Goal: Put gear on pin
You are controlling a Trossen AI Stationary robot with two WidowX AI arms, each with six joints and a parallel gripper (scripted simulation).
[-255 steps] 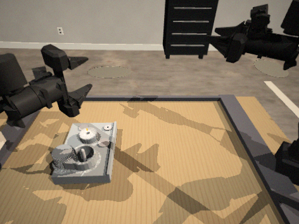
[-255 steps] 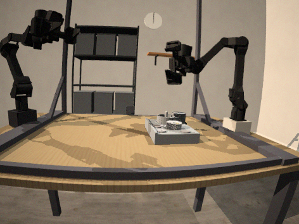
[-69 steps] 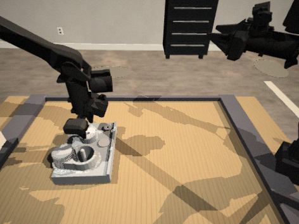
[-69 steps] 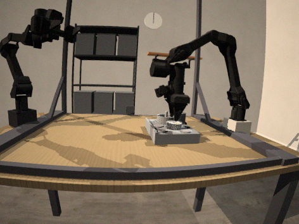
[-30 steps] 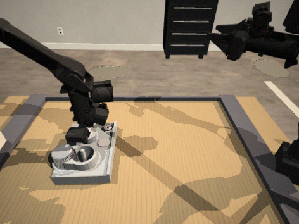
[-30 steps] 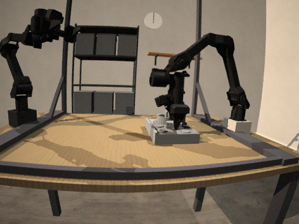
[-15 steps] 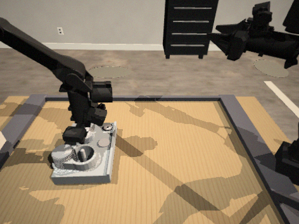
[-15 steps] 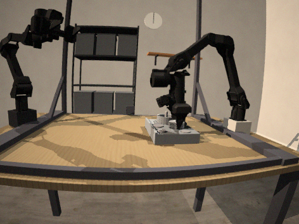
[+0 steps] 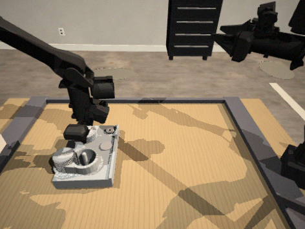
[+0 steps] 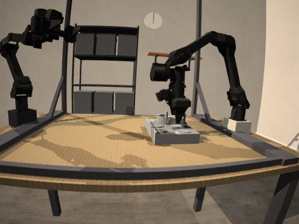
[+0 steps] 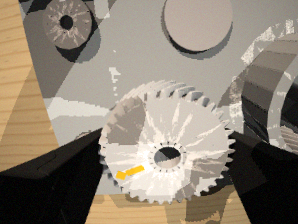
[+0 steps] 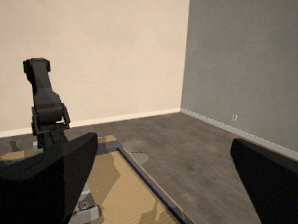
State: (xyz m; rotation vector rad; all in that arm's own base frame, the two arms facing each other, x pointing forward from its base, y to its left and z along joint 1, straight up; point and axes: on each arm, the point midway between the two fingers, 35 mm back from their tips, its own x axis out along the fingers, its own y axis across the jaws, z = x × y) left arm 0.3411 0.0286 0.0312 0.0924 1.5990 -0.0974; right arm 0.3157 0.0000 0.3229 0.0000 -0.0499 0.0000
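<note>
My left gripper (image 9: 84, 133) (image 10: 179, 119) (image 11: 164, 135) is shut on the loose pale gear (image 9: 92, 132) (image 11: 192, 132), gripping it by its toothed rim. The gear's orange arrow (image 11: 131, 171) lies beside its centre hole, in the lower left of the left wrist view. The gear hangs just above the back of the grey fixture block (image 9: 97, 181) (image 10: 174, 137) (image 11: 130, 70). The upright pin (image 9: 84, 157) stands inside its collar (image 9: 91, 166), in front of the gear. I cannot see the mark on the collar. My right gripper (image 9: 223, 38) (image 10: 75, 30) (image 12: 166, 143) is open and empty, high up and far from the table.
A fixed knurled gear (image 9: 64, 159) sits left of the pin. A small gear (image 9: 110, 130) and a round disc (image 9: 105, 145) (image 11: 197, 22) lie on the block's back. A ribbed ring (image 11: 270, 90) is close to the held gear's right. A grey rail (image 9: 245, 129) borders the table.
</note>
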